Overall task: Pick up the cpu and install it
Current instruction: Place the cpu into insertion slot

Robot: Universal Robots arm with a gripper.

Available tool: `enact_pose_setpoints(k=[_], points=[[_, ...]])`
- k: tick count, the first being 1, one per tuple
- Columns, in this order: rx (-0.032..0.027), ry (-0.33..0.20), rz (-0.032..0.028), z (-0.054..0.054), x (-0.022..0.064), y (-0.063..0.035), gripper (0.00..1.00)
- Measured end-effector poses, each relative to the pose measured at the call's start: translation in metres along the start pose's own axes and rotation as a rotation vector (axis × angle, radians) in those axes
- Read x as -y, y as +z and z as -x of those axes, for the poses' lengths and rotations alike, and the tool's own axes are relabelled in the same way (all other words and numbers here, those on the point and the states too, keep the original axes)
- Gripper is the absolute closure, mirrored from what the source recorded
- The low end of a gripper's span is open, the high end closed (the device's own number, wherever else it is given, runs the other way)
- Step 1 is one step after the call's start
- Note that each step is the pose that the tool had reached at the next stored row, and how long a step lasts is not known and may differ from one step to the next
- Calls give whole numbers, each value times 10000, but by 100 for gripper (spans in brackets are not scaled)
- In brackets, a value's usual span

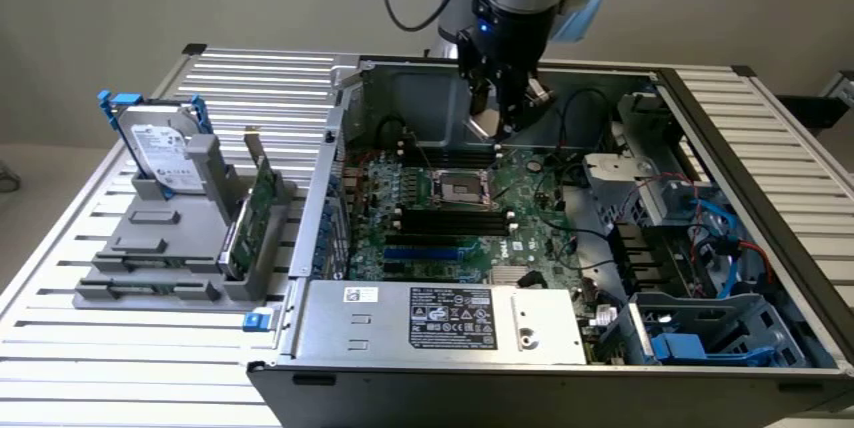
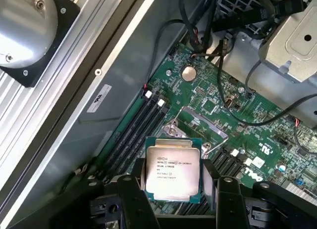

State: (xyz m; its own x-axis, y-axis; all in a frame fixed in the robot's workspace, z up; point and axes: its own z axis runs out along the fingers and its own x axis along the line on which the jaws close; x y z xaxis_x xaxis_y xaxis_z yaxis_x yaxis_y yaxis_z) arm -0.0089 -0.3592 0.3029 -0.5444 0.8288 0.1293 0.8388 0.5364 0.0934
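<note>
The gripper (image 2: 173,192) clamps the cpu (image 2: 172,170) by two opposite edges, jaws set wide around it. The wrist view shows the chip's printed lid between the fingers (image 2: 130,197), with the socket (image 2: 198,127) just beyond it. In the exterior view the gripper (image 1: 501,118) hangs inside the case (image 1: 441,333), above the socket (image 1: 461,188).

One cpu (image 2: 173,170), one gripper (image 2: 176,187), one socket frame (image 1: 462,188), one open computer case (image 1: 400,88), one labelled power supply (image 1: 454,316), one hard drive (image 1: 163,156), one green card (image 1: 254,213), one gray stand (image 1: 160,248), one slatted counter (image 1: 80,348).
</note>
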Motion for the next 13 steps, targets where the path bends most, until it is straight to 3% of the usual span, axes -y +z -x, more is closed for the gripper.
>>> enact_pose_setpoints(k=[9,13], points=[[170,839,52,-39,26,169,45],[207,1217,85,-45,35,193,45]])
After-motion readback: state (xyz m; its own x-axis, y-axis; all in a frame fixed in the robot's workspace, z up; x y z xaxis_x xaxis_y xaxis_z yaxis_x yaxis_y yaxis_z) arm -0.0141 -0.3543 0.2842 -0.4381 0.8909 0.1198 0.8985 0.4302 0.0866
